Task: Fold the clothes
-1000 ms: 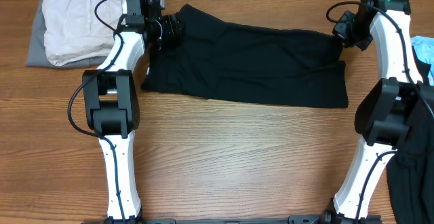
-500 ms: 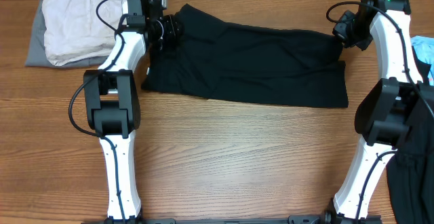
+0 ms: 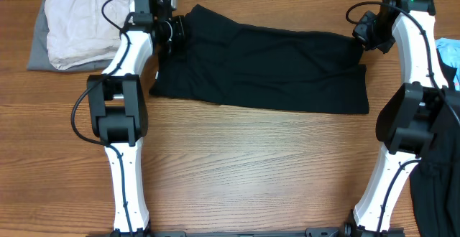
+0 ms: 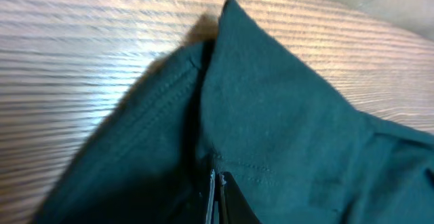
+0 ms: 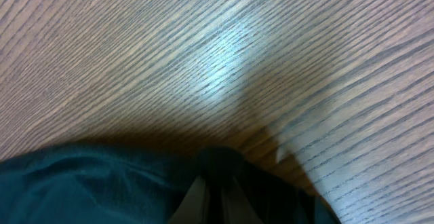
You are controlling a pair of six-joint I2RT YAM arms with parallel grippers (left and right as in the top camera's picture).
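**A:** Where does the T-shirt [image 3: 266, 68] sit?

**B:** Just to the right of the beige pile [image 3: 83, 21], on the far half of the table [image 3: 244, 172]. It's a long dark band, and its long axis runs straight away from that pile, across the robot's front.

**A:** And the arms?

**B:** One at each far corner. The left gripper [image 3: 177, 30] is at the corner nearest the beige pile, and the right gripper [image 3: 361, 34] is at the corner farthest from it. Neither arm is nearer the cloth than the other — each is on its own end.

**A:** Holding, or only touching?

**B:** Holding, as far as I can judge. In the left wrist view the fingertips [image 4: 222, 197] are pressed together, with a hemmed fold of black fabric rising out from between them. In the right wrist view the fingertips [image 5: 193, 200] are closed down to a slit, and a nub of cloth is bunched at the tips.

**A:** So what does the next move turn on?

**B:** The bulk of the shirt lies on the near side of both pairs of fingers, toward the robot. My guess is that the far edge has to be carried toward the robot, over the band. Both ends need to stay level — otherwise the crease skews along that long axis.
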